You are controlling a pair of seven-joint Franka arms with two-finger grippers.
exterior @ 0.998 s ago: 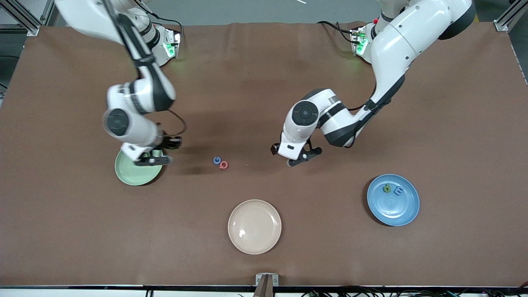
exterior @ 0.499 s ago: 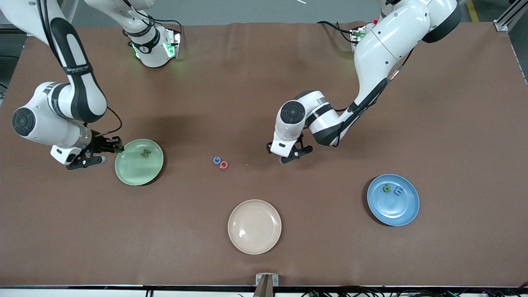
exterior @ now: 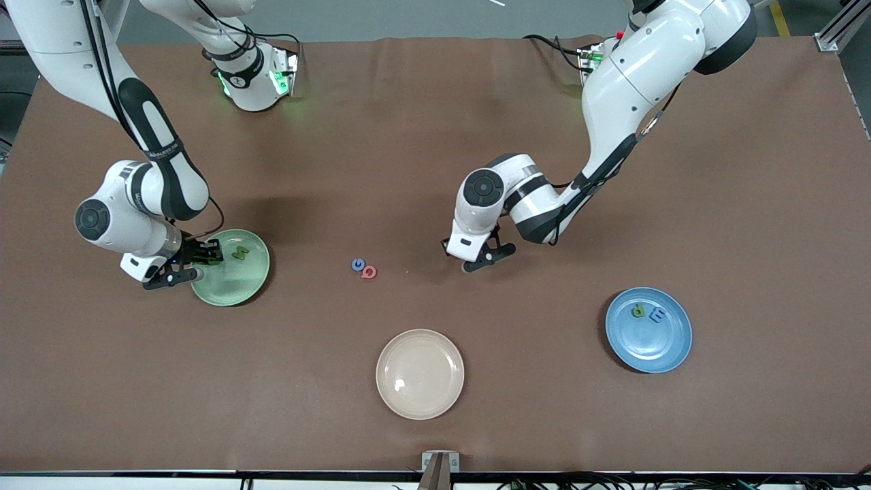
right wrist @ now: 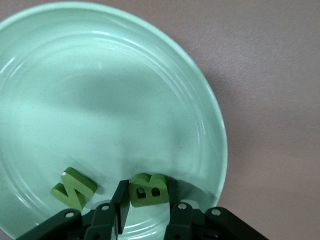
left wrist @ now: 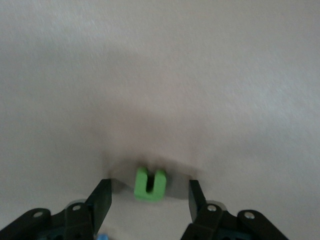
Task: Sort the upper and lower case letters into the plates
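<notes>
The mint green plate point(exterior: 238, 286) lies toward the right arm's end of the table. My right gripper point(exterior: 182, 264) is over its rim and shut on a green letter B point(right wrist: 148, 189), held just above the plate point(right wrist: 100, 100). A green zigzag letter point(right wrist: 74, 187) lies in that plate. My left gripper point(exterior: 480, 258) is low over the table's middle, open, with a green u-shaped letter point(left wrist: 150, 184) on the table between its fingers point(left wrist: 102, 197). A blue letter point(exterior: 358, 265) and a red letter point(exterior: 369, 272) lie together on the table. The blue plate point(exterior: 650, 347) holds a green letter point(exterior: 638, 311) and a blue letter point(exterior: 657, 314).
A cream-beige plate point(exterior: 420, 373) with nothing in it lies nearest the front camera, between the two other plates. The right arm's elbow hangs over the table beside the mint plate. Bare brown table lies around the plates.
My right gripper swung from over the mint plate out past its rim and has come back to the rim. A green letter now shows in the plate. My left gripper shifted slightly.
</notes>
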